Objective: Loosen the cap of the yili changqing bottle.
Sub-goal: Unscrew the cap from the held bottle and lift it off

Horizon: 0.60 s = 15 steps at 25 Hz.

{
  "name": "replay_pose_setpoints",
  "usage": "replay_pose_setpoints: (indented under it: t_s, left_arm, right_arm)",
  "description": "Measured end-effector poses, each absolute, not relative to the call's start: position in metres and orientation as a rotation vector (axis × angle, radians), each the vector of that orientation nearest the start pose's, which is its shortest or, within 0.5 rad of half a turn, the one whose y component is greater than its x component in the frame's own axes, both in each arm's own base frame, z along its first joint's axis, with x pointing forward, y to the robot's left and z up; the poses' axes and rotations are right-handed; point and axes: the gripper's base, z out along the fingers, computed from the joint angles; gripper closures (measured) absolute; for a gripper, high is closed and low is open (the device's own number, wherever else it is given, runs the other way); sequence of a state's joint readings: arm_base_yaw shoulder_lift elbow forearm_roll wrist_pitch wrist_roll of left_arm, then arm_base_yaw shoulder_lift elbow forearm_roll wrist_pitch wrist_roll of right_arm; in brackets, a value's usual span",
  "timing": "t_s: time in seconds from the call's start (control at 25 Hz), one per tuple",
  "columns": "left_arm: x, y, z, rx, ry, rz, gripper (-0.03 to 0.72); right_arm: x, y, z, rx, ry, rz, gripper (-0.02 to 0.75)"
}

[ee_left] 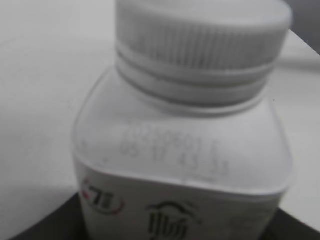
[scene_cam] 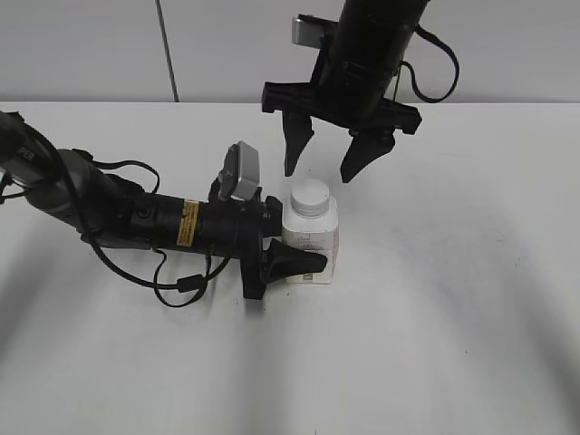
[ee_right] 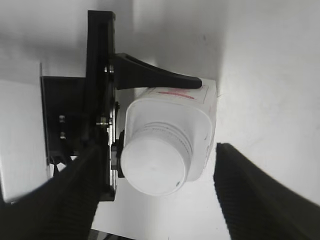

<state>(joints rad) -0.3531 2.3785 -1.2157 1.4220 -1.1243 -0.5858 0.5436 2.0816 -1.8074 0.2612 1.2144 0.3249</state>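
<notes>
Two grippers at one bottle (scene_cam: pixel 311 243), standing upright on the white table (scene_cam: pixel 453 299) with its cap (scene_cam: pixel 309 197) on.

Left gripper (scene_cam: pixel 292 256) reaches in low from the left and is clamped on the bottle's body, one dark finger (scene_cam: pixel 294 263) lying across the labelled front; its wrist view is filled by the bottle's shoulder, ribbed cap (ee_left: pixel 202 42) and printed date code. Right gripper (scene_cam: pixel 328 156) hangs just above and behind the cap with its jaws spread wide and nothing between them; in its own view the two fingers flank the cap (ee_right: pixel 155 166) without touching it.
</notes>
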Motion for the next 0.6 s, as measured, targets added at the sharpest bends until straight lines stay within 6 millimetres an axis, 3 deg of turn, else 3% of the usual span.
replay_pose_setpoints:
  t_s: [0.6]
  left_arm:
    - [0.3462,-0.2140,0.0512,1.406,1.498,-1.083,0.294]
  right_arm:
    - [0.3607,0.2493,0.2385,-0.245,3.052,0.458,0.190]
